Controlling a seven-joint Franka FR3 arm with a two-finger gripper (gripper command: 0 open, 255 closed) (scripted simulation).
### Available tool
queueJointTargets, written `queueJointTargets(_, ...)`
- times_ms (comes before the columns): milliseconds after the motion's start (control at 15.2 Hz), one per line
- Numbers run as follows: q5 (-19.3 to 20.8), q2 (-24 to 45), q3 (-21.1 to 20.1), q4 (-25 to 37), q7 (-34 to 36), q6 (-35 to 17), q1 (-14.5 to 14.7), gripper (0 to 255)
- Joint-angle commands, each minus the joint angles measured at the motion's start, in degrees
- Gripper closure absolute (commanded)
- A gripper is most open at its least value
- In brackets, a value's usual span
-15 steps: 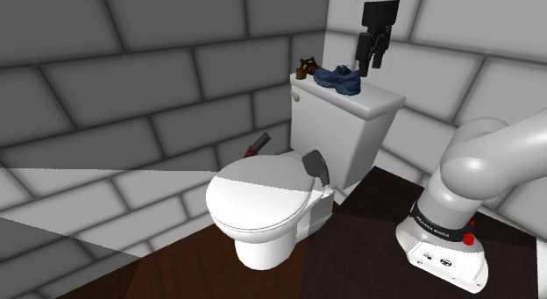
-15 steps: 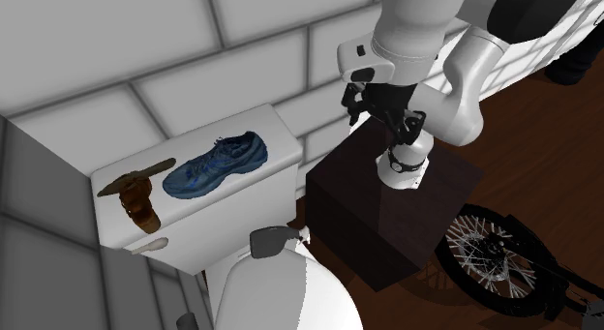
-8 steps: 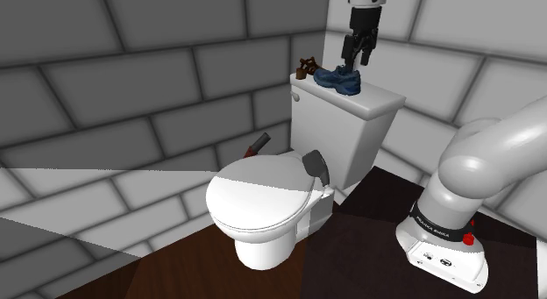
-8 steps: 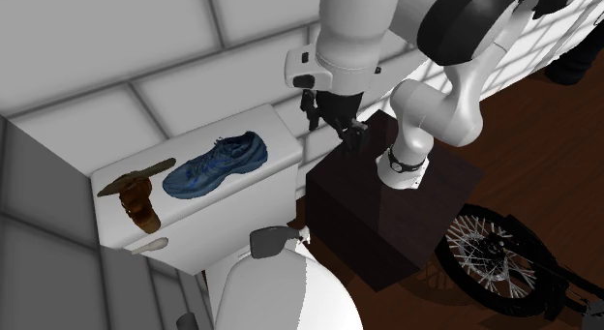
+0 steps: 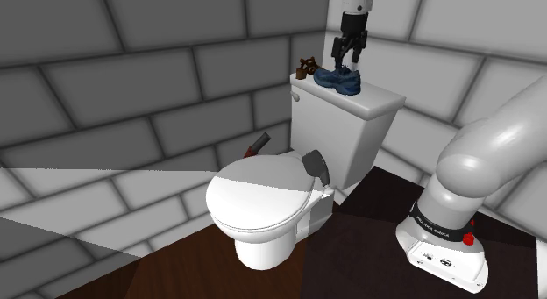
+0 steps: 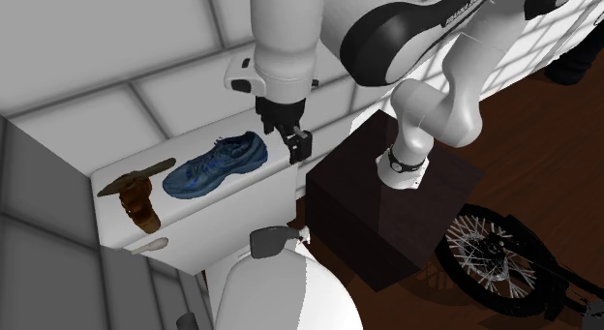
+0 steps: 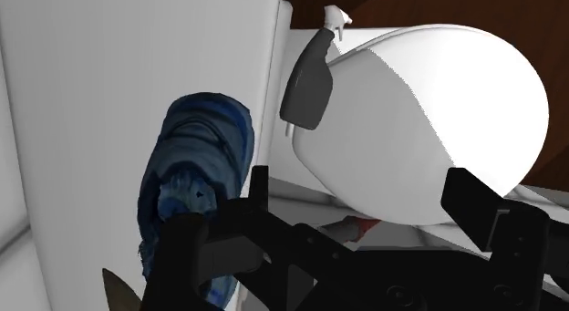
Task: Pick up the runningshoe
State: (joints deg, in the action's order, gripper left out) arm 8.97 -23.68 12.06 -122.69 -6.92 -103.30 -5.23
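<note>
The blue running shoe (image 5: pixel 338 78) lies on its sole on the white toilet tank lid (image 5: pixel 375 101), just beside a brown object (image 5: pixel 306 66). The black tool (image 5: pixel 347 60) hangs close above the shoe's end farthest from that object. Its fingers are spread apart and not touching the shoe.

The blue running shoe (image 6: pixel 215 164) sits upright on the white toilet tank lid (image 6: pixel 208 133).
</note>
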Motion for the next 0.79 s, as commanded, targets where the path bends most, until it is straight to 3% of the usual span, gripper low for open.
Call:
queueJointTargets(0,0.11,3.57,1.32,2.5,-0.5,-2.18,-0.57,0)
queueJointTargets(726,-2.97,20.98,7.0,17.54,-3.32,-9.39,-3.56,0)
